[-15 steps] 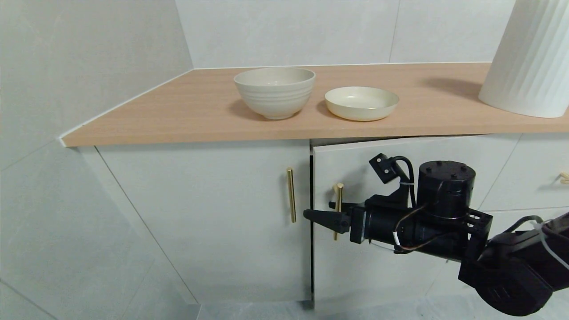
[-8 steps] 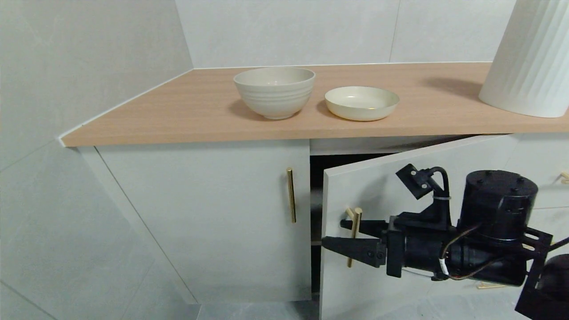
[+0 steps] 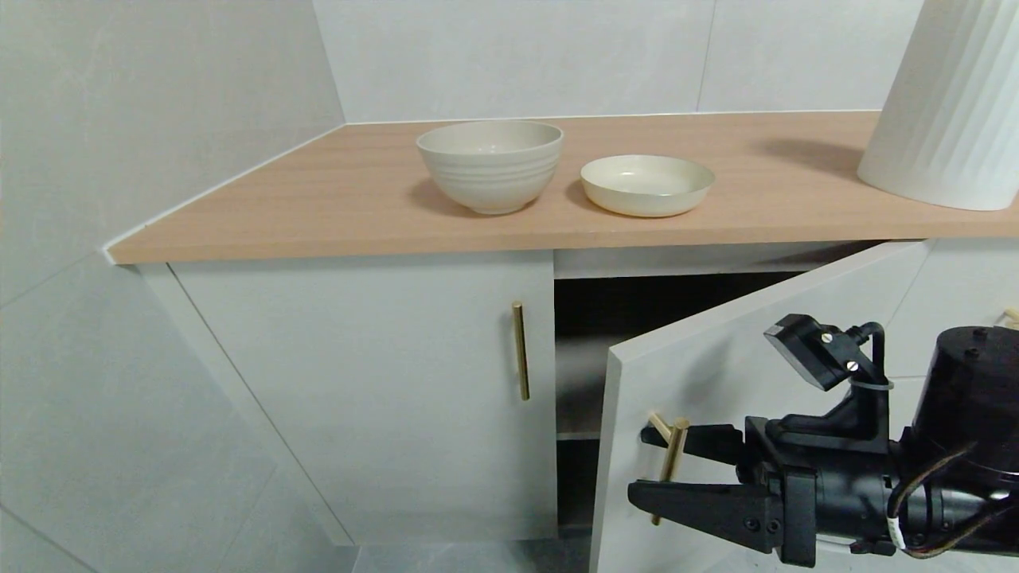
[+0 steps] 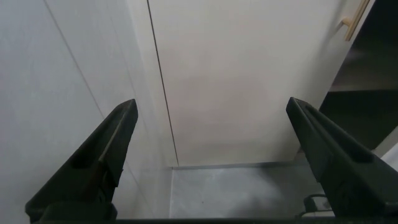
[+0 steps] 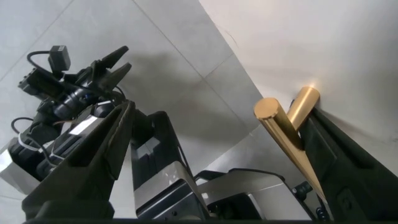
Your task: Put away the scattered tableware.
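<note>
My right gripper (image 3: 642,463) is nearest, fingers spread, with the brass handle (image 3: 673,458) of the right cabinet door (image 3: 716,350) between them and resting against one finger. It hooks the handle and does not clamp it. The door stands partly open. To open it fully, I would pull along the door's arc, not straight back, so the handle cannot slip free. The forearm lies level, reaching in from the right. Beyond, the bowl (image 3: 489,163) and shallow dish (image 3: 646,183) sit side by side on the counter (image 3: 318,207).

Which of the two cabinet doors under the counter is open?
The right door, swung outward, its handle between the jaws of the right gripper; the left door is shut.
</note>
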`<state>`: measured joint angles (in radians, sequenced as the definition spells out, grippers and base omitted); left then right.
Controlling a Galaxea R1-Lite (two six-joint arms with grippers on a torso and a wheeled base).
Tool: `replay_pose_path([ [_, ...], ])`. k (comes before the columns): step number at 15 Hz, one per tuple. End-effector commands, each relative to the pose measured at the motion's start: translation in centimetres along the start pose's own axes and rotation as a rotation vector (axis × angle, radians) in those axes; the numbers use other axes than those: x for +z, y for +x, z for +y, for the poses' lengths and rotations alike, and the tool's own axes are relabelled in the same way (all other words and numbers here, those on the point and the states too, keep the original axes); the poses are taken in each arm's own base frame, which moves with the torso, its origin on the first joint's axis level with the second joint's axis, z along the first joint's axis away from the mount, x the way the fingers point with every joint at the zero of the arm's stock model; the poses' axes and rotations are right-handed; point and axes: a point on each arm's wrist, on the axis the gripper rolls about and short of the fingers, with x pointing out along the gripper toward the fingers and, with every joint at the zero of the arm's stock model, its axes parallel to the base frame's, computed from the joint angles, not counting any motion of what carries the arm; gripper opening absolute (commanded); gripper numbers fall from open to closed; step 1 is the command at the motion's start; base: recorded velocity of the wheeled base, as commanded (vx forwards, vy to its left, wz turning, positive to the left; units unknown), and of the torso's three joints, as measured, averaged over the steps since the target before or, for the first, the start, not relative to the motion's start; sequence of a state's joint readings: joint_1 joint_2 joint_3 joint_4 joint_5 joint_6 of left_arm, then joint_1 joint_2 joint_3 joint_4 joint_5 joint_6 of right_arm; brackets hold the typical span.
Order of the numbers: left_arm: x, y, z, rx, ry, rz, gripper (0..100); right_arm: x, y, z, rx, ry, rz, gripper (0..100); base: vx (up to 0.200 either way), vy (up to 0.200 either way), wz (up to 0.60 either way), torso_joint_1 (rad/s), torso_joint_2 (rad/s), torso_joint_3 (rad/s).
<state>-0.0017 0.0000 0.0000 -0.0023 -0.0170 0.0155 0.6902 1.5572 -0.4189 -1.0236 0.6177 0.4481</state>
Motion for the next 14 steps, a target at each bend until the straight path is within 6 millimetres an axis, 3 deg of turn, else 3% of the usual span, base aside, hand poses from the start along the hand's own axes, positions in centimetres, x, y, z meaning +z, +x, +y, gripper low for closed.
replay_pose_path([
  [1,0.0,0.0,0.0,0.000,-0.003,-0.001,100,0.1,-0.2,0.2,0.004,-0.006,-0.007,100,0.000,0.000,0.00,0.000,0.00,0.000],
  [7,0.1,0.0,-0.1,-0.053,0.020,-0.008,100,-0.1,-0.1,0.1,0.005,0.000,0.003,100,0.000,0.000,0.00,0.000,0.00,0.000],
  [9,2.8,-0.9,-0.3,-0.125,0.017,-0.084,100,-0.2,-0.1,0.3,0.014,-0.001,0.008,100,0.000,0.000,0.00,0.000,0.00,0.000],
  [11,5.8,-0.9,-0.4,-0.232,0.008,-0.023,100,-0.2,-0.1,0.4,0.015,-0.003,0.006,100,0.000,0.000,0.00,0.000,0.00,0.000],
  [14,11.1,2.0,-0.7,-0.418,-0.013,0.074,100,-0.2,-0.1,0.4,0.015,-0.005,0.005,100,0.000,0.000,0.00,0.000,0.00,0.000],
])
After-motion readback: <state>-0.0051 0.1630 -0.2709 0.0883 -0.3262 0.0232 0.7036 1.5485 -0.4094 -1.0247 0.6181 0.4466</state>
